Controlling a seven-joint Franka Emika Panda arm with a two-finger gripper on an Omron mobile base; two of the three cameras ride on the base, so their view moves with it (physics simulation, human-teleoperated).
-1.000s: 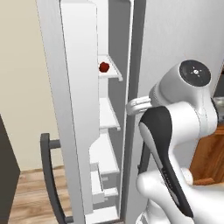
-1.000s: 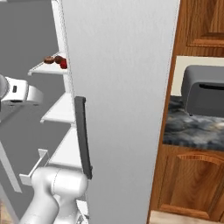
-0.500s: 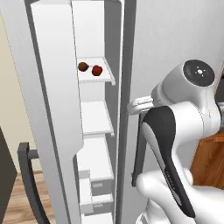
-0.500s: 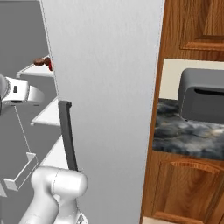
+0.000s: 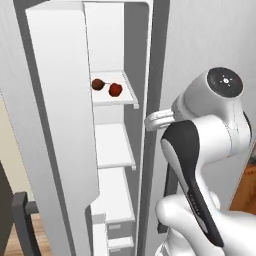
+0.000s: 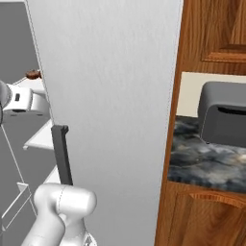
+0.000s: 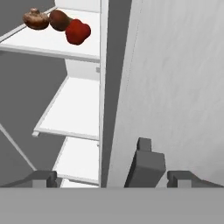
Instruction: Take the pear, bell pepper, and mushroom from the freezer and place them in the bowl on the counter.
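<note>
The freezer (image 5: 114, 150) stands open, showing white shelves. On its upper shelf (image 7: 52, 41) lie a brown-capped mushroom (image 7: 36, 19), a dark brown rounded item that I take for the pear (image 7: 59, 19), and the glossy red bell pepper (image 7: 78, 31). The bell pepper (image 5: 115, 89) also shows in the left base view, with a brown item (image 5: 98, 84) beside it. My gripper (image 7: 111, 178) is open and holds nothing, well below and short of that shelf, by the edge of the grey door. The bowl is out of view.
The wider grey fridge door (image 6: 115, 96) with its dark handle (image 6: 60, 153) stands right of the freezer. Further right, the dark marbled counter (image 6: 206, 161) carries a dark grey appliance (image 6: 223, 115) over brown wooden cabinets. The open freezer door (image 5: 60, 125) stands at the left.
Both base views have shifted as the base moved, so the freezer shelf and its items show more fully in the left one but less in the right one. The gripper stays open.
</note>
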